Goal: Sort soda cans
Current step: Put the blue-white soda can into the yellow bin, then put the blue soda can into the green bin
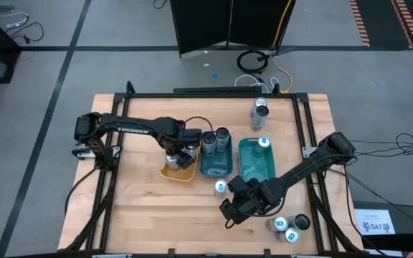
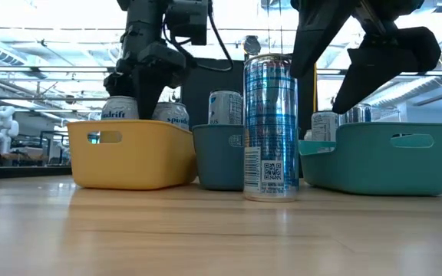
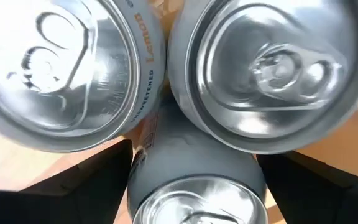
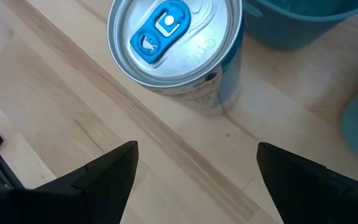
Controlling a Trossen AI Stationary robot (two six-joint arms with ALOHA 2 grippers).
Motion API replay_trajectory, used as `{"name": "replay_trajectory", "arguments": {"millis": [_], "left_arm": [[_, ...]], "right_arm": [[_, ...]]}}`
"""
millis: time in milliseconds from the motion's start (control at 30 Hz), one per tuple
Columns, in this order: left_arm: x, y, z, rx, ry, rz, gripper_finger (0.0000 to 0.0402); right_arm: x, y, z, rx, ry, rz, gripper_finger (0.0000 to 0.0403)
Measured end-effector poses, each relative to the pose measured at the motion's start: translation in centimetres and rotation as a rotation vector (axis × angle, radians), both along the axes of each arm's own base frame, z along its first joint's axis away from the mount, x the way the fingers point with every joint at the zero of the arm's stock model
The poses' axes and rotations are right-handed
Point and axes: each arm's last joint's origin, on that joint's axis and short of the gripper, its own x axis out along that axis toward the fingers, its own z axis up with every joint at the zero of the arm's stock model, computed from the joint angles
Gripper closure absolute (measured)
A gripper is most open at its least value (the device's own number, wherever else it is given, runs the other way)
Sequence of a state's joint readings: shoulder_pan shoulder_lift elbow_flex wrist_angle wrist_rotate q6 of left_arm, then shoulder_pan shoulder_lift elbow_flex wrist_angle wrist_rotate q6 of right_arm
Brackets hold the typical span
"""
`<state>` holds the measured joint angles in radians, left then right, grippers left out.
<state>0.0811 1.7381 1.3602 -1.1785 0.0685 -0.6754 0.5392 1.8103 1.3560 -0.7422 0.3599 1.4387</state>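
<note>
Three silver soda cans stand in the yellow tray [image 1: 180, 172]; two [image 3: 55, 68] [image 3: 272, 68] fill the left wrist view. My left gripper [image 1: 178, 153] hangs over this tray, pointing down and open, its fingers on either side of the third can [image 3: 194, 186], close to its walls. My right gripper [image 1: 232, 209] hovers open over the table, just short of an upright silver can with a blue tab [image 4: 176, 50] [image 1: 221, 188], the tall can in the low view [image 2: 271, 126]. Nothing lies between its fingers.
A dark blue tray [image 1: 216, 166] holds two cans, and a teal tray [image 1: 255, 166] holds one blue-tabbed can [image 1: 264, 142]. Two cans are near the far edge. Three cans [image 1: 290, 228] stand at the near right corner. Bare wood lies near left.
</note>
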Motion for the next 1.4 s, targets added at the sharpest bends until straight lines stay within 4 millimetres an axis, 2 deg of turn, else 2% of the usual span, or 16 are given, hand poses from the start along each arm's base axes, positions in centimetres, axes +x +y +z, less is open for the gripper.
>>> {"name": "replay_trajectory", "arguments": {"millis": [400,967,1167,1400], "left_arm": [[-0.5,-0.1,2.2,0.018,0.042,0.021,0.0052],[-0.5,-0.8,2.5,0.006,0.036,0.11,0.0052],[-1.4,-1.3,4.0,0.079,0.006,0.14,0.0052],[-3.1,-2.1,6.5,0.084,-0.093,0.147,0.0052]], "right_arm": [[0.0,0.2,0.0,-0.029,0.0,0.067,0.0082],[0.2,0.4,0.2,-0.014,-0.027,0.067,0.0082],[0.2,0.4,0.2,-0.012,-0.03,0.067,0.0082],[0.2,0.4,0.2,-0.013,-0.03,0.067,0.0082]]}}
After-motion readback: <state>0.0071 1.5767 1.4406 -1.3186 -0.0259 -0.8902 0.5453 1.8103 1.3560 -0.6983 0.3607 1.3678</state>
